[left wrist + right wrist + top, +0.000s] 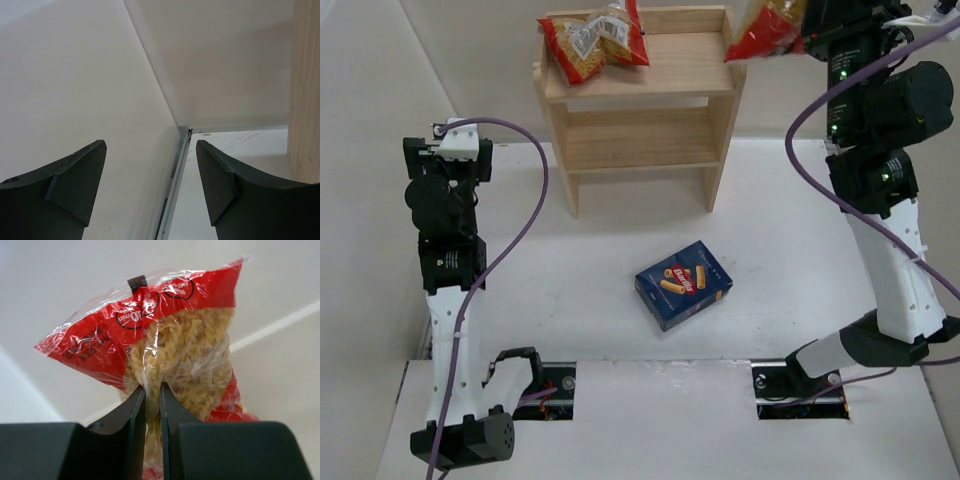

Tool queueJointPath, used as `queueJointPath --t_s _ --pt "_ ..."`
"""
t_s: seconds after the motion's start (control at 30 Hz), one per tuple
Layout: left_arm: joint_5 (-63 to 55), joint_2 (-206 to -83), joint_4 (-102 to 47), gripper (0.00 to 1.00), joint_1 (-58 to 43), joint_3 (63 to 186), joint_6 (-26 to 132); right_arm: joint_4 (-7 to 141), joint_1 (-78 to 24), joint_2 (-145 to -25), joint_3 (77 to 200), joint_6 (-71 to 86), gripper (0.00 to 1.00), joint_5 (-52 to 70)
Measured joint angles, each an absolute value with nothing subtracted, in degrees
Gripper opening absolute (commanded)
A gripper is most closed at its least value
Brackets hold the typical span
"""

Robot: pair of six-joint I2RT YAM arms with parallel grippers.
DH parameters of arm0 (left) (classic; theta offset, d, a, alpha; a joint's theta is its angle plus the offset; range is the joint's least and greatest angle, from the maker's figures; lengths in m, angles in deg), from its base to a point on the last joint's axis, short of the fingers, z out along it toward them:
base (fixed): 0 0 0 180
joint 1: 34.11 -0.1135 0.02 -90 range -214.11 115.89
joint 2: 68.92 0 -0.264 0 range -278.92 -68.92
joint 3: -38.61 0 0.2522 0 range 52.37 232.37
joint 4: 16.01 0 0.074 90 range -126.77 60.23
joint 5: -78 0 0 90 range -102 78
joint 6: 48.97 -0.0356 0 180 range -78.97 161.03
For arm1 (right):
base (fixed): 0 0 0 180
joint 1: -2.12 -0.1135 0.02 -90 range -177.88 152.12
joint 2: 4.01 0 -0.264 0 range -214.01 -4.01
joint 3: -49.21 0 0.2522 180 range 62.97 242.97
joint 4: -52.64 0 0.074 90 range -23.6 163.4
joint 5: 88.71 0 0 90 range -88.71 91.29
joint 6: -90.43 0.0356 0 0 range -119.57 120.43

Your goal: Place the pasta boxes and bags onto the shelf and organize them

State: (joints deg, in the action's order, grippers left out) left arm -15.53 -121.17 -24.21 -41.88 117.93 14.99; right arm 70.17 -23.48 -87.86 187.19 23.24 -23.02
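**Left to right, seen from above and from both wrists.**

- **Far left:** the left gripper (151, 150) hangs with its jaws apart and nothing between them. It faces a bare wall corner, with a wooden side panel (306, 90) at the right edge of its view.
- **Centre, rear:** the two-tier wooden shelf (640, 135) carries one red fusilli bag with a white label (590, 40). This bag lies across the left end of the top tier.
- **Centre, front:** the dark blue Barilla pasta box (683, 284) lies flat and askew on the white table (570, 300). It is well apart from the shelf and from both arms.
- **Right:** the right gripper (152, 390) is clamped on a second red fusilli bag (175, 340). It pinches only a narrow fold of clear film, and the pasta bulges to either side.

In the overhead view this second bag sits raised at the top tier's right end. You cannot tell from these views whether it is over the board or just beside it.

**Hazards for you to weigh:**

1. The thin pinch may let the film slide or tear under the pasta's weight, dropping the bag short of the tier.
2. A low approach may catch the slack bag on the raised rim or on the right side panel.
3. Releasing while the bag overhangs the edge may let it topple off.
4. Pushing too far left may shove the first bag.
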Motion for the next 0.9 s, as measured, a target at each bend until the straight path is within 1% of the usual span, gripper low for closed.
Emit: queueJointPath --t_s 0.1,0.17,0.3,0.37,0.5,0.63,0.67,0.73,0.77,0.83,0.9 --pt "-15.5 -120.1 -24.3 0.71 -42.3 116.9 15.2 62.3 -29.8 -93.1 193.5 19.6 0.0 -23.2" --pt "-15.6 -119.5 -24.3 0.71 -42.5 116.7 15.4 58.1 -32.0 -99.1 200.3 17.7 0.0 -23.4" --pt "-15.6 -118.9 -24.3 0.71 -42.5 116.4 15.8 54.2 -32.8 -115.4 218.4 15.2 0.0 -23.7" --pt "-15.5 -118.3 -24.2 0.71 -42.5 115.8 16.0 54.0 -32.5 -121.6 222.7 14.7 0.0 -24.1" --pt "-15.6 -117.2 -24.2 0.71 -42.5 114.2 16.3 57.3 -31.6 -127.8 221.0 14.8 0.03 -24.2" --pt "-15.5 -117.1 -24.3 0.71 -42.8 113.7 16.6 62.8 -31.1 -131.7 218.8 15.5 0.03 -23.4" --pt "-15.5 -117.1 -24.3 0.71 -42.8 113.7 16.7 63.1 -31.1 -132.1 218.8 15.8 0.03 -22.8" --pt "-15.6 -117.0 -24.3 0.71 -42.9 113.7 16.8 64.4 -31.5 -131.9 218.8 15.7 0.09 -22.9" --pt "-15.6 -117.0 -24.3 0.71 -42.9 113.7 16.9 65.2 -31.6 -131.5 218.8 15.7 0.1 -23.1" --pt "-15.6 -117.0 -24.3 0.71 -42.9 113.7 17.0 66.9 -31.7 -130.7 218.8 15.7 0.1 -23.4" --pt "-15.6 -117.0 -24.3 0.71 -42.9 113.7 17.0 68.8 -31.5 -129.9 218.7 15.9 0.24 -24.1"
